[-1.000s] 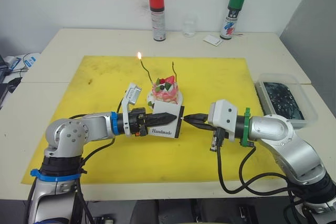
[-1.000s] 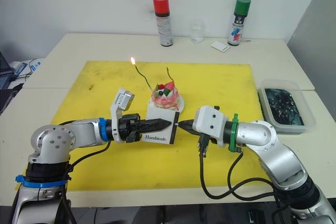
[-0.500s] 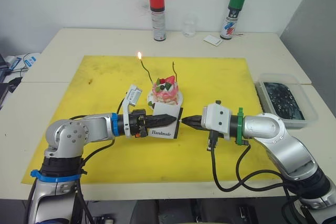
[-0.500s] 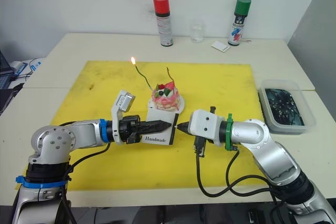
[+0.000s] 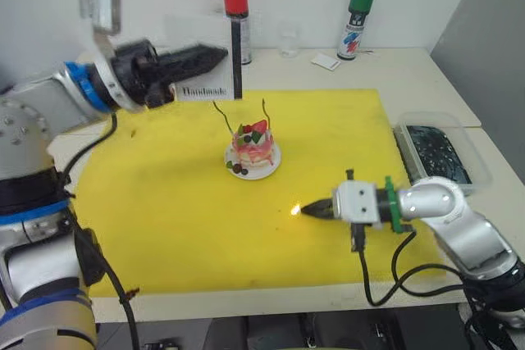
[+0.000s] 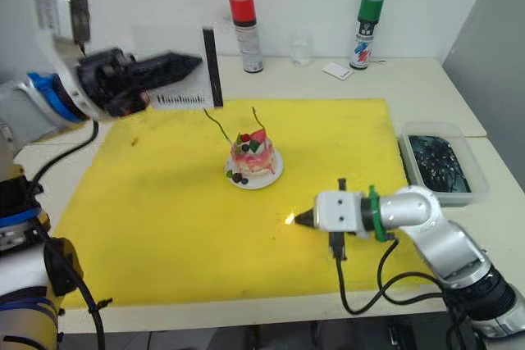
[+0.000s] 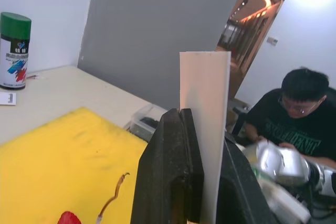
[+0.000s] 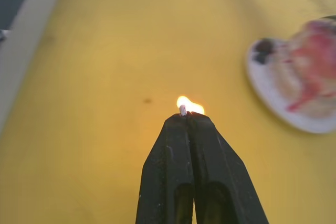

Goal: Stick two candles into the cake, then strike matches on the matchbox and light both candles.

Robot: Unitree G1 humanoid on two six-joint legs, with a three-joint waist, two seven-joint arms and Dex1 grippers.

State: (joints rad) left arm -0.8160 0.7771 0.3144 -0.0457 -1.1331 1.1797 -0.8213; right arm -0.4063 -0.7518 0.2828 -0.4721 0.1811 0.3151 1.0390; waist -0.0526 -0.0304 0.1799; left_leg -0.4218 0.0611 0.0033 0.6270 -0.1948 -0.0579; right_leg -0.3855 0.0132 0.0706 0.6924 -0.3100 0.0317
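The cake [image 5: 253, 143] sits on its white plate [image 5: 271, 162] mid-mat, with both thin candles [image 5: 221, 115] [image 5: 265, 110] stuck in it; no flame shows on either tip. High at the far left, my left gripper [image 5: 215, 56] is shut on the matchbox [image 5: 203, 89], held upright with its black strip [image 5: 237, 59] toward the cake. The box edge [image 7: 206, 103] stands beside the fingers in the left wrist view. Front right of the cake, my right gripper [image 5: 308, 211] is shut on a match [image 8: 182, 110] burning at its tip [image 8: 189, 106], low over the mat.
A yellow mat [image 5: 164, 202] covers the table. At the back stand a red spray can [image 5: 235, 7], a glass [image 5: 288, 42], a white card [image 5: 329, 61] and a green spray can [image 5: 356, 11]. A clear tray [image 5: 435, 150] lies at the right edge. A seated person [image 7: 299, 116] is in the left wrist view.
The left arm swung the matchbox up and away to the far left. The right gripper pulled back to the front right with its match now alight. The candle flame no longer shows. The camera shifted.
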